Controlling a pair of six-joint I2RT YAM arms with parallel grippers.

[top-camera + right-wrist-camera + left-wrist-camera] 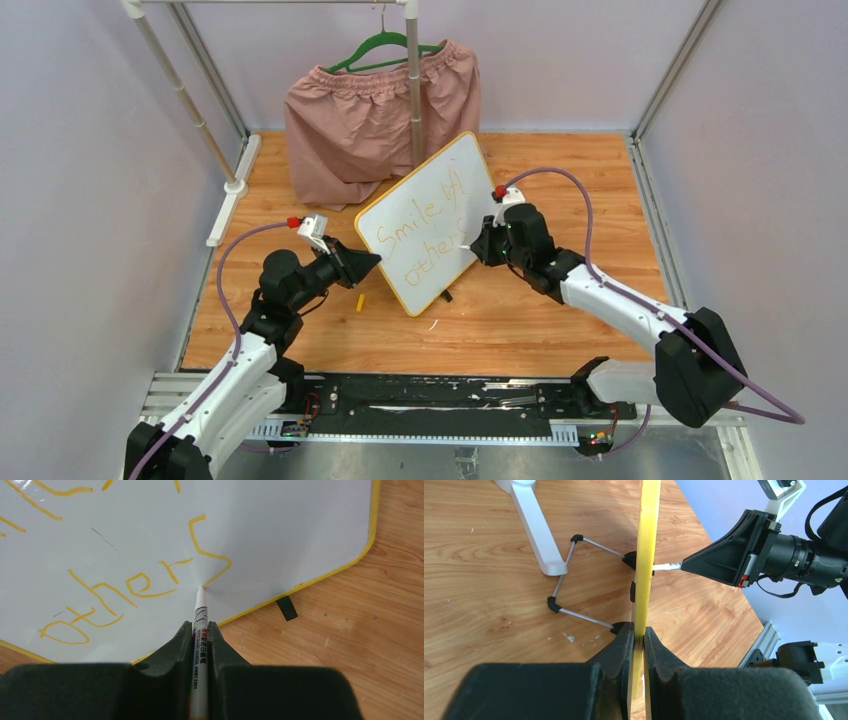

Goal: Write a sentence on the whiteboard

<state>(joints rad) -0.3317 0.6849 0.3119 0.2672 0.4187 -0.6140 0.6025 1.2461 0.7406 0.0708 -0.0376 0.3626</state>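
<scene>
Orange handwriting, the sentence, already runs in two lines across the whiteboard. The upper line starts with "Smile" and the lower reads "others". The board stands propped on the wooden table at the middle of the top view, just in front of the pink shorts hanging at the upper centre. Its long axis runs on a diagonal from lower left to upper right of that frame, and its written face is turned toward the lower right. The left gripper is pinched tight on the board's yellow-framed edge from the left side, steadying it. The right gripper is clamped narrow around a white marker. In the right wrist view the marker's long axis runs straight up the frame from the jaws. Its tip points at the board and touches it right at the tail of the last "s". From where I stand the writing looks all but finished. What seems left is lifting the tip off and perhaps adding a closing mark, though I cannot tell whether more words are meant to follow. The second word of the upper line is too thin to read.
</scene>
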